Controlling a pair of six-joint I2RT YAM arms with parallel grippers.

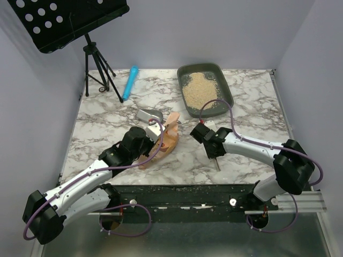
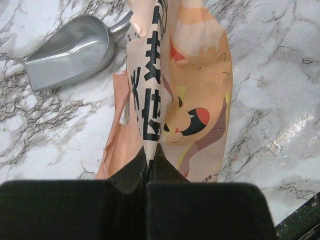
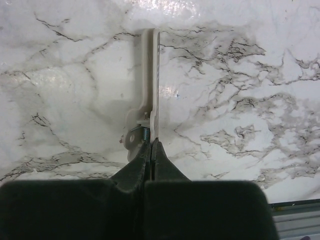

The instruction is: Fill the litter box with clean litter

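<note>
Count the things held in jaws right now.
2. The orange bag, pinched by the left gripper at mid-table, and a beige clip, pinched by the right gripper just right of it.

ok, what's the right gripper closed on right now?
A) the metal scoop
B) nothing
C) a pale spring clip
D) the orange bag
C: in the right wrist view the right gripper is shut on the end of a pale spring clip. The metal scoop lies loose beside the orange bag, which is pinched in the left gripper.
</note>
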